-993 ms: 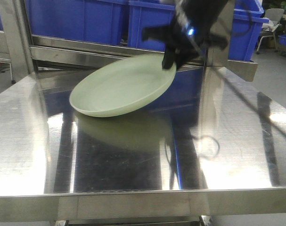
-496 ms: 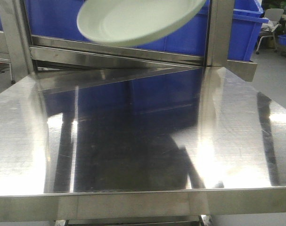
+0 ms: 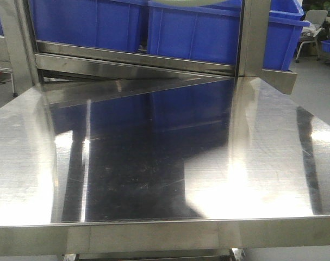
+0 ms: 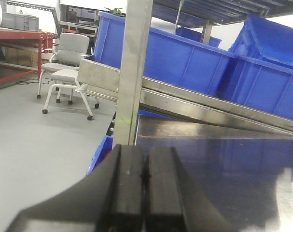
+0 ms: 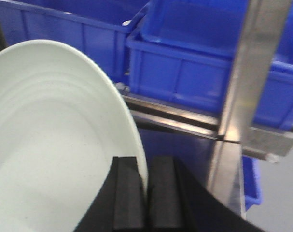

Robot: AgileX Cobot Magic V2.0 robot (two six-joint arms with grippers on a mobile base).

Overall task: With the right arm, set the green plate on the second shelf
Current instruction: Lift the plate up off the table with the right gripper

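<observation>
In the right wrist view the pale mint-green plate [image 5: 54, 140] fills the left half, held in the air in front of the blue bins. My right gripper [image 5: 144, 164] is shut on the plate's right rim, one finger inside the rim and one outside. In the front view only a thin green sliver of the plate [image 3: 197, 2] shows at the very top edge, and the right arm is out of that view. My left gripper [image 4: 146, 162] is shut and empty, low beside the table's left corner post.
A shiny steel table [image 3: 154, 179] fills the front view. Behind it a sloping steel shelf rail [image 3: 132, 60] carries blue plastic bins [image 3: 197, 32]. A steel upright post [image 3: 254, 38] stands at the right, also seen in the right wrist view [image 5: 252, 72]. A grey chair [image 4: 69, 63] stands on the floor at the left.
The plate was tilted low over the table in the right gripper. It has risen up past the bins and almost out of the top of the front view.
</observation>
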